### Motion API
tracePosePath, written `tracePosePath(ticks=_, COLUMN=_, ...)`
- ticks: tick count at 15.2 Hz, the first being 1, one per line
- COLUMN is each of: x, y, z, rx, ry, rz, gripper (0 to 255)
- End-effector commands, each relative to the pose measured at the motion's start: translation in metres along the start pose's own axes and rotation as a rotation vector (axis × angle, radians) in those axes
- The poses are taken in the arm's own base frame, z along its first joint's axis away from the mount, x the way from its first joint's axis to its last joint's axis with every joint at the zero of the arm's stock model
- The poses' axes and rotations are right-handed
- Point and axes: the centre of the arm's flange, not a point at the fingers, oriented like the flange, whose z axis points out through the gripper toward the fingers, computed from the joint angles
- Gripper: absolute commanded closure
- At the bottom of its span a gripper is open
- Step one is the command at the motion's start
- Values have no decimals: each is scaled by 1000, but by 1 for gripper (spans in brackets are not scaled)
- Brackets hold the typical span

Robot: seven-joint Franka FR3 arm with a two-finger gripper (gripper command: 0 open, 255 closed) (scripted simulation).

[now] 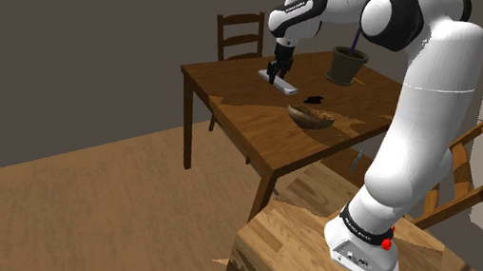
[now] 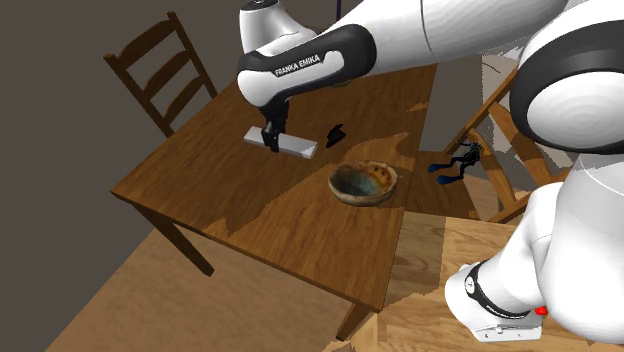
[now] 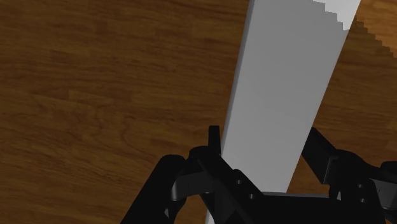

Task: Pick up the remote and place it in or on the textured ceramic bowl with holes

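The all-black two-finger gripper [image 3: 264,137] appears to pinch the flat grey rectangular remote [image 3: 286,76] across its long edges, with the remote lying on the brown wooden table [image 3: 95,95]. Grasping looks to be the step in hand; next comes a straight lift, then carrying it to the nearby round brown bowl [image 2: 362,183].

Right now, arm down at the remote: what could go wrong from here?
1. The pincer sits near the middle of the grey remote; lifted, either end may sag or twist.
2. A small black object lies between remote and bowl; a low carry could knock it.
3. The remote looks longer than the bowl is wide, so it may tip out.
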Motion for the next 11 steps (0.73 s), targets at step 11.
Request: tracePosePath(ticks=11, x=1, y=2, z=-64, rx=0, ry=0, rz=0, gripper=255)
